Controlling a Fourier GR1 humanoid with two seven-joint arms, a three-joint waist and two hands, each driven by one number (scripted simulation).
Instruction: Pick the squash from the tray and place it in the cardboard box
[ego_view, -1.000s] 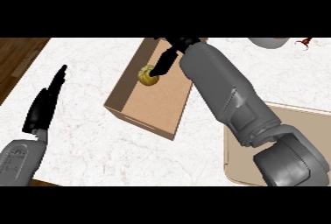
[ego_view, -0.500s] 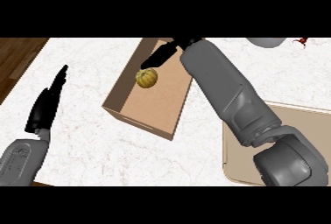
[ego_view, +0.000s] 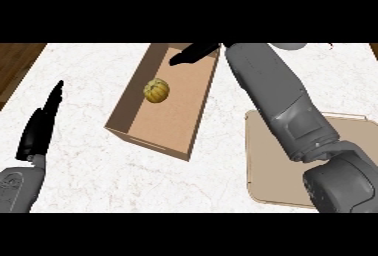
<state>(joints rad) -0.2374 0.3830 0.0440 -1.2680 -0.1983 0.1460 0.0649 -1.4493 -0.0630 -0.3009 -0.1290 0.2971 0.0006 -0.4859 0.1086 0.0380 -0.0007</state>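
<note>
The yellow-green squash (ego_view: 156, 90) lies inside the open cardboard box (ego_view: 131, 112), on its floor toward the far end. My right hand (ego_view: 193, 53) hovers over the box's far right corner, fingers straight and open, apart from the squash and holding nothing. The beige tray (ego_view: 264, 150) lies at the right, partly hidden under my right forearm. At the left edge my left hand (ego_view: 42, 125) rests open, fingers pointing away.
The box lies slanted across the white marble counter (ego_view: 96, 170). Dark wood floor (ego_view: 18, 60) shows past the counter's left edge. A pale round object (ego_view: 289, 46) peeks in at the top right behind my right arm.
My right hand has let go of the squash and drawn back to the right and up. The squash now lies in the box. My left hand stays where it was.
</note>
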